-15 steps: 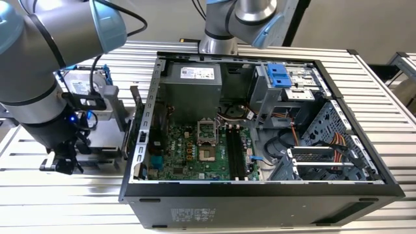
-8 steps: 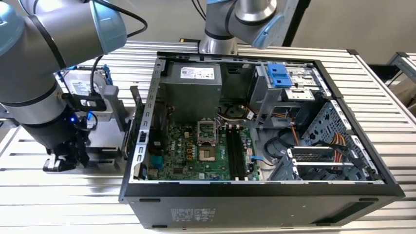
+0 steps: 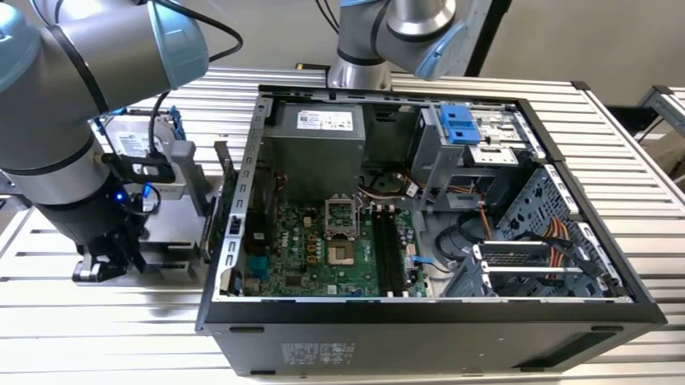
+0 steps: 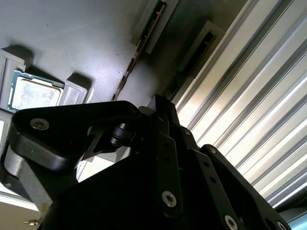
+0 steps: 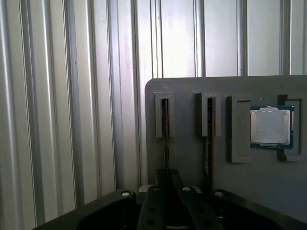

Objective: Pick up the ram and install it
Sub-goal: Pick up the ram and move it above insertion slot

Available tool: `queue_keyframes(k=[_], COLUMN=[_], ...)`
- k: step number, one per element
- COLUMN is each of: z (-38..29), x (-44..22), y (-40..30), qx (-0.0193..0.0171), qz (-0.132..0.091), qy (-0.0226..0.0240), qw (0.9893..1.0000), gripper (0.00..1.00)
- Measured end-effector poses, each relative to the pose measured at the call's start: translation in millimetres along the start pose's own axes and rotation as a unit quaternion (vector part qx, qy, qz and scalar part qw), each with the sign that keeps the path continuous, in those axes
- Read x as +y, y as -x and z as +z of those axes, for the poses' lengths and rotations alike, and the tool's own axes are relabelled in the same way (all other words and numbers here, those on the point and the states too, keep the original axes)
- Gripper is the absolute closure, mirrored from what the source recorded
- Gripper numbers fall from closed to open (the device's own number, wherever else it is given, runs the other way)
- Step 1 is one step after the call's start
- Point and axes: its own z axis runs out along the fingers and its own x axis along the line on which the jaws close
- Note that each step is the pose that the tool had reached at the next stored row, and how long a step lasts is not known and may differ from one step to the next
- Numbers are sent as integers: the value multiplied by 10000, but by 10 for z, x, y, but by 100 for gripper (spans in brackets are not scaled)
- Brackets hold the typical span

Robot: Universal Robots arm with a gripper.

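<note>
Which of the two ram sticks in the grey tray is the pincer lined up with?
The ram stick farther from the processor; the pincer sits in line with it, while the other stick stands beside the processor.

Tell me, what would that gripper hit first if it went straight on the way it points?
Most likely the ram standing on edge in a slot of the grey holder, right ahead of the gripper in the first wrist view; depth is hard to judge.

A computer case stands on the worktop. Toward the exterior view's left of it lies a tray, holding two ram sticks on edge in neighbouring slots and a processor beside them.
</note>
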Motion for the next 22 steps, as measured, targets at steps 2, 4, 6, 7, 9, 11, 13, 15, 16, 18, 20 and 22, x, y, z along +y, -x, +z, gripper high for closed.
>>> queue_keyframes(k=[2,4,6,7,9,11,13,15,16,18,20,22], z=[0,0,1,1,1,1,2,2,2,1,-10,-31], x=[0,0,0,0,0,0,0,0,0,0,0,0], y=[0,0,0,0,0,0,0,0,0,0,0,0], qx=[0,1,0,0,0,0,0,0,0,0,-2,0], qz=[1,1,2,2,2,3,4,4,4,5,5,5], qy=[0,0,0,0,0,0,0,0,0,-1,-1,0], qw=[10000,10000,10000,10000,10000,10000,10000,10000,10000,10000,10000,10000], gripper=[0,100,100,100,100,100,100,100,100,100,100,100])
